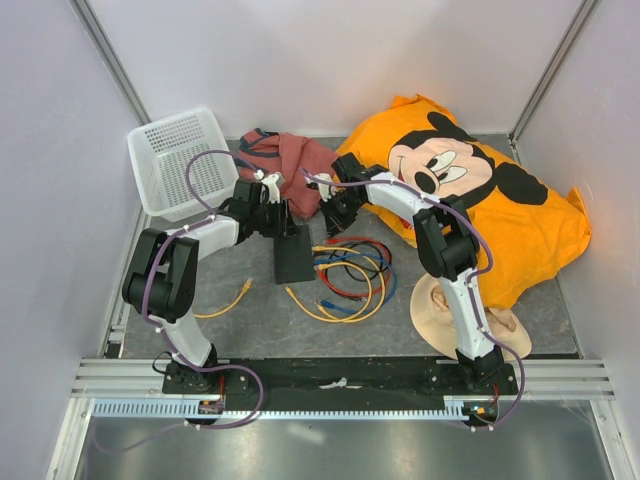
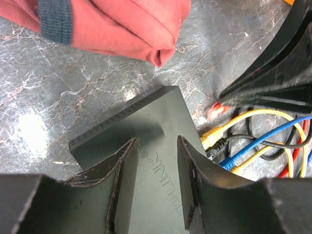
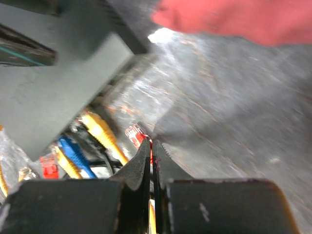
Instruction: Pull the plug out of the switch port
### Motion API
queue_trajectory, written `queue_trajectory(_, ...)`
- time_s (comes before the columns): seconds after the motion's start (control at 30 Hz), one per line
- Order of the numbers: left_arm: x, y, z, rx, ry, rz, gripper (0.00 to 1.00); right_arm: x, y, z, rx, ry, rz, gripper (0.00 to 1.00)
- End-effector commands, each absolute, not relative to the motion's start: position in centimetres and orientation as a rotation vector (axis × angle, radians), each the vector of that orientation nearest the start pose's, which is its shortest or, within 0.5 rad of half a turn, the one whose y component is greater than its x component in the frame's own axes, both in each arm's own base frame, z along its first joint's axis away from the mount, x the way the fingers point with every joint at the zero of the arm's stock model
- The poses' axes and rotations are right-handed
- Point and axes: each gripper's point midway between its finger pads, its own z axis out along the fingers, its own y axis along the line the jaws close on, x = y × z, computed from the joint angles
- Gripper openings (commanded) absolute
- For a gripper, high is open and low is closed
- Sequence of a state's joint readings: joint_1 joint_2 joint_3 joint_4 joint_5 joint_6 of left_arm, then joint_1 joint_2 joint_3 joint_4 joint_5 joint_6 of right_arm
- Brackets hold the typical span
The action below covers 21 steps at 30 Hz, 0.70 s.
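Robot arms at work on a network switch: the switch (image 1: 293, 255) lies flat on the grey table (image 1: 250, 330) between both arms, its socket edge facing a tangle of yellow, blue and red cables (image 1: 352, 278); the left gripper (image 2: 157, 141) sits over the switch's top, fingers (image 2: 122, 170) partly spread and clasping nothing, the printed logo showing in the gap; the right gripper (image 3: 150, 145), jaws all but closed, pinches a red plug (image 3: 135, 131) at its tips, near the socket edge; blur hides whether that plug is seated; a yellow plug (image 3: 97, 127) and a blue plug (image 3: 73, 150) sit at the same edge. A red cloth (image 1: 295, 160) lies behind the switch; a white basket (image 1: 180, 160) stands far left; an orange Mickey Mouse cushion (image 1: 480, 200) fills the right.
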<state>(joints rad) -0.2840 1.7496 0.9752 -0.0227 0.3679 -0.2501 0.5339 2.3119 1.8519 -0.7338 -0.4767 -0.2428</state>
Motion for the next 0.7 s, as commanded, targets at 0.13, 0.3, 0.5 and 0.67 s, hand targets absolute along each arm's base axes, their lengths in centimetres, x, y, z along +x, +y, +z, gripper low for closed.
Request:
queue_trajectory(0.13, 36.5, -17.4, 1.2, 0.198, 2.541, -0.594, 0.46, 45.3, 18.7, -1.5, -1.002, 2.687, 0.166, 0.00)
queue_trajectory(0.3, 36.9, -17.4, 1.2, 0.195, 2.544, -0.586, 0.46, 46.4, 18.8, 3.2, -0.980, 2.540, 0.159, 0.00)
queue_trajectory(0.5, 37.5, -17.2, 1.2, 0.198, 2.537, -0.561, 0.46, 43.4, 23.2, 7.2, -0.939, 2.442, 0.560, 0.17)
queue_trajectory(0.67, 37.7, -17.2, 1.4, 0.199, 2.533, -0.553, 0.46, 40.9, 25.7, 6.9, -0.963, 2.457, 0.731, 0.45)
